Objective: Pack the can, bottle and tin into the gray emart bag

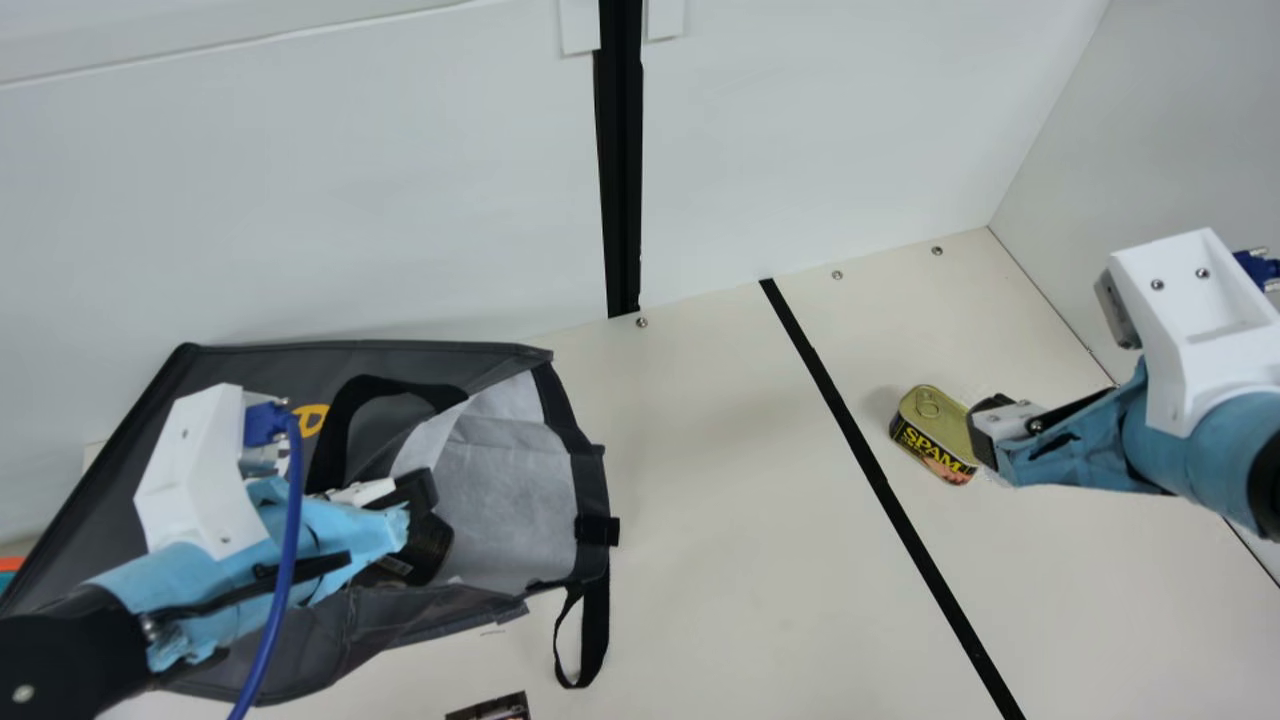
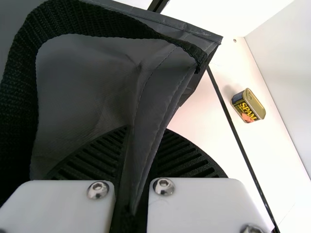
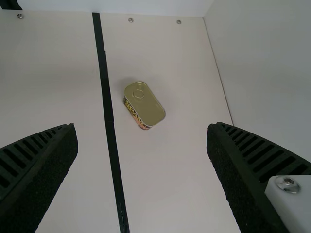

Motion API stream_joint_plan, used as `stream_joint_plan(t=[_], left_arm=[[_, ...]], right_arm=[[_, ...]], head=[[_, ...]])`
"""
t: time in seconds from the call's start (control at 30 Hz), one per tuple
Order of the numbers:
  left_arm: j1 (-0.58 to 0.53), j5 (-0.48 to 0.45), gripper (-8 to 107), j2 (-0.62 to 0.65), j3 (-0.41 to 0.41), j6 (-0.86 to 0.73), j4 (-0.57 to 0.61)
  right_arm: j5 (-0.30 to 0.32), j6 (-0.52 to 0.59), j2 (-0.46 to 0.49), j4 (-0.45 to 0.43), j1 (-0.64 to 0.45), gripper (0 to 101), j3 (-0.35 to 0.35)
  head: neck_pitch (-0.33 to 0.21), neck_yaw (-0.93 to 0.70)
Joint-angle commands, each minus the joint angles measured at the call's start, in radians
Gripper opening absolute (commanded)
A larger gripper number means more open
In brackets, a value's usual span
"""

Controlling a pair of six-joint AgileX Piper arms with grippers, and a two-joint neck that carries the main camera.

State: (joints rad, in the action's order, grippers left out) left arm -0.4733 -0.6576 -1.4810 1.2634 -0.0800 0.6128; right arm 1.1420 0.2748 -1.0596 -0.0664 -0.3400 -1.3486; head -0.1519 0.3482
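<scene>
My left gripper (image 1: 428, 530) is at the mouth of the gray bag (image 1: 250, 375), which lies on its side with its pale lining facing right. In the left wrist view a fold of the bag (image 2: 163, 92) runs between the two fingers of my left gripper (image 2: 138, 145), which are closed on it. The yellow-topped tin (image 1: 932, 435) rests on the table at the right. Beside it in the main view is my right gripper (image 1: 985, 432). From the right wrist, the tin (image 3: 145, 104) lies beyond the widely spread fingers of my right gripper (image 3: 142, 133), with nothing between them.
A black tape line (image 1: 880, 480) crosses the table between bag and tin. White walls (image 1: 820, 130) rise behind and at the right. A bag strap loop (image 1: 595, 625) hangs over the table, and a dark printed object (image 1: 492, 707) pokes in at the front edge.
</scene>
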Motion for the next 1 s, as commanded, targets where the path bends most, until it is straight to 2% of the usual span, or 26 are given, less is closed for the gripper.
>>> stream_joint_plan(t=[0.0,0.3,0.97], left_arm=[[0.0,0.0,10,0.0,0.0,0.0,0.0],[0.0,0.0,10,0.0,0.0,0.0,0.0],[0.0,0.0,10,0.0,0.0,0.0,0.0]], right_arm=[[-0.008,0.025,-0.011,0.015,-0.017,91,-0.002],[-0.045,0.11,-0.067,0.065,-0.073,91,-0.002],[-0.118,0.257,-0.195,0.132,-0.116,91,-0.007]], head=[[-0.023,0.001],[-0.023,0.001],[-0.023,0.001]])
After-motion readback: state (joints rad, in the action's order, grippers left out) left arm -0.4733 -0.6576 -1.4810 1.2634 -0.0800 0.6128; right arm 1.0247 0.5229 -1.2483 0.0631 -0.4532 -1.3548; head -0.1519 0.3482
